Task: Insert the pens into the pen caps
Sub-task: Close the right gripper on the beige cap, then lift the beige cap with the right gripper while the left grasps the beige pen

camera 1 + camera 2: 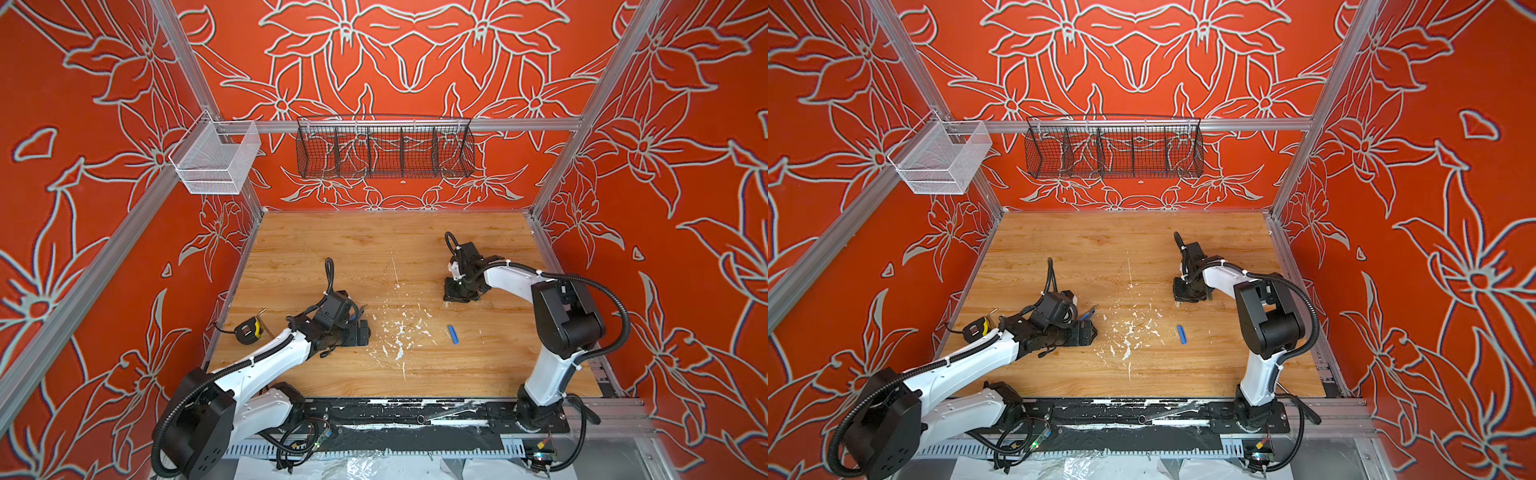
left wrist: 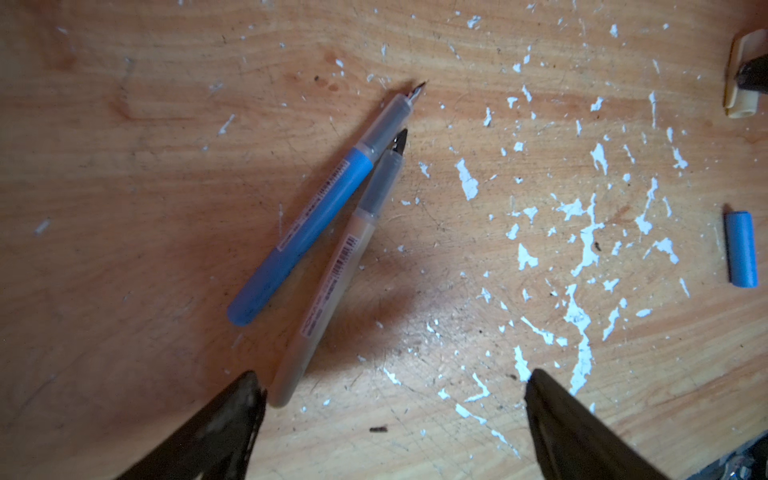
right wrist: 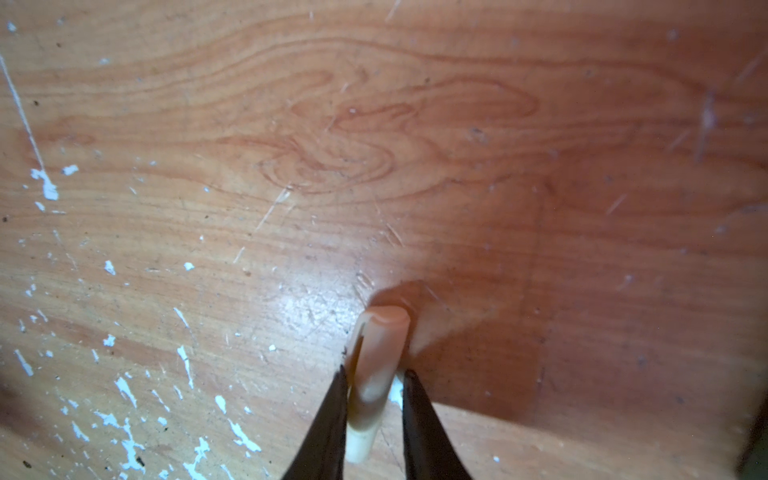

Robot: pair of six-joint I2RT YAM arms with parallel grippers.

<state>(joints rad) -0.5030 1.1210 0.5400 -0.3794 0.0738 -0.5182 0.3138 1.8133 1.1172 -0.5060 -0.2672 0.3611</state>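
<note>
A blue pen [image 2: 307, 224] and a beige pen [image 2: 328, 282] lie side by side on the wooden table, dark tips pointing away from my left gripper [image 2: 392, 374]. That gripper hangs open just above their blunt ends, with one finger next to the beige pen's end. The blue pen cap [image 1: 453, 334] [image 1: 1181, 334] [image 2: 742, 249] lies alone right of the table's middle. Farther back, my right gripper [image 1: 455, 297] [image 3: 374, 372] points down with its fingers closing on the beige pen cap [image 3: 376, 365] low over the table. In both top views the left gripper [image 1: 357, 332] [image 1: 1086, 332] hides most of the pens.
White paint flecks [image 1: 399, 332] mark the middle of the table. A yellow and black tape measure [image 1: 249, 330] sits at the left edge. A black wire basket [image 1: 384, 145] hangs on the back rail and a white mesh basket [image 1: 216, 160] on the left rail.
</note>
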